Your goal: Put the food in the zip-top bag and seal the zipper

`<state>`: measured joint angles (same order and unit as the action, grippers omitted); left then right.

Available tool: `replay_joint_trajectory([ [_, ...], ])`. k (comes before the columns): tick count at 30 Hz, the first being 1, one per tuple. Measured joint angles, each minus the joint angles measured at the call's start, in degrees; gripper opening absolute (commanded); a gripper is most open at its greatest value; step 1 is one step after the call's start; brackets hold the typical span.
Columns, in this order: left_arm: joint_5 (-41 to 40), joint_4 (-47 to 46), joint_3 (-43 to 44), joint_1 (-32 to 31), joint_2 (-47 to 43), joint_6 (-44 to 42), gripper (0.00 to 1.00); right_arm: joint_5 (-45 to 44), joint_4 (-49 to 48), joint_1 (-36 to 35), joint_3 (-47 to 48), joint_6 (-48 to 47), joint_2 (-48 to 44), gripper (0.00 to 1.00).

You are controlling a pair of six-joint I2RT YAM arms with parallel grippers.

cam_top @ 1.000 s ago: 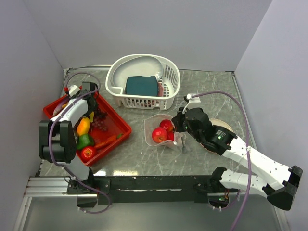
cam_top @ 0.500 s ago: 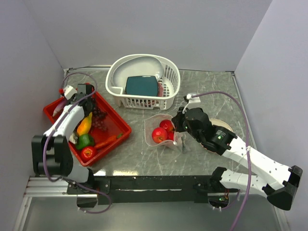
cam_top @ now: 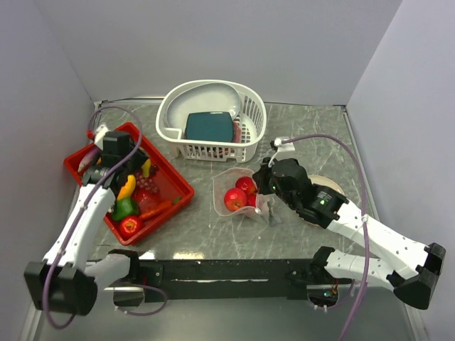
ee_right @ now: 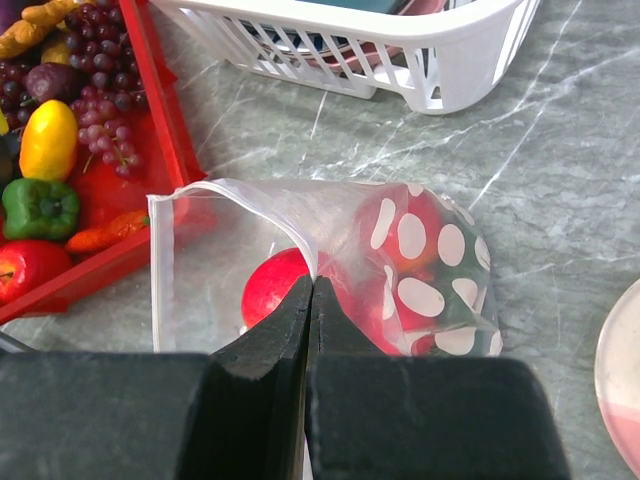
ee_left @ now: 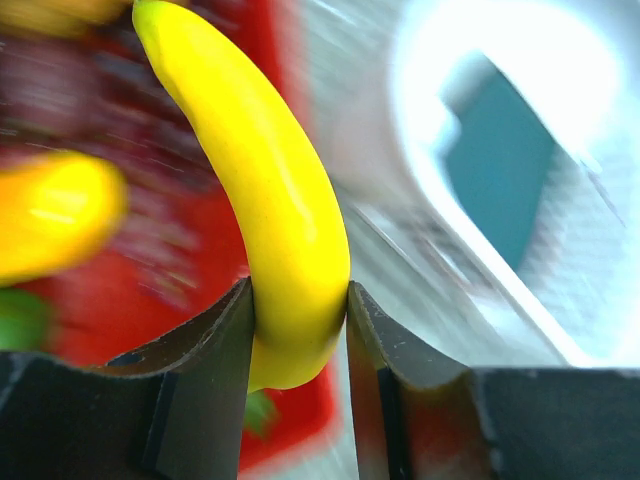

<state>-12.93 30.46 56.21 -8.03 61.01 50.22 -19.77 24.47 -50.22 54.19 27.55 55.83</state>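
My left gripper (ee_left: 300, 330) is shut on a yellow banana (ee_left: 260, 170) and holds it above the red tray (cam_top: 178, 186); in the top view the gripper (cam_top: 141, 169) is over the tray's back part. The spotted zip-top bag (ee_right: 430, 250) lies on the table with its mouth toward the tray, and red apples (ee_right: 272, 285) are inside. My right gripper (ee_right: 312, 285) is shut on the bag's upper mouth edge and holds it open. The zipper strip (ee_right: 155, 270) runs along the mouth. A green pepper (ee_right: 40, 205), an orange piece (ee_right: 48, 140), grapes (ee_right: 100, 125) and a tomato (ee_right: 28, 268) lie in the tray.
A white slotted basket (cam_top: 210, 121) with a teal block (cam_top: 210, 126) stands behind the bag. A pale plate (ee_right: 622, 370) lies right of the bag. The tray sits at the table's left, close to the side wall.
My left arm has swung out from the tray's back corner, and its gripper now carries the banana up off the tray. The right gripper and the bag have stayed put.
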Motion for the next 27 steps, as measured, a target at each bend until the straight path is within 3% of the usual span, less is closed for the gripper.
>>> replay_joint_trajectory([
  [9,17.8,-3.3,2.3,-19.7,-7.1,-2.4,0.4,0.9,-0.9,0.0,0.8,0.8,3.7,0.0],
  [19,37.0,-3.5,1.2,-20.7,-16.6,-1.4,0.37,-1.2,-0.3,0.0,4.3,1.6,7.1,0.0],
  [27,49.4,-1.6,-1.7,-21.5,-13.6,-1.0,0.38,-2.0,0.9,0.0,5.7,2.4,8.3,0.0],
])
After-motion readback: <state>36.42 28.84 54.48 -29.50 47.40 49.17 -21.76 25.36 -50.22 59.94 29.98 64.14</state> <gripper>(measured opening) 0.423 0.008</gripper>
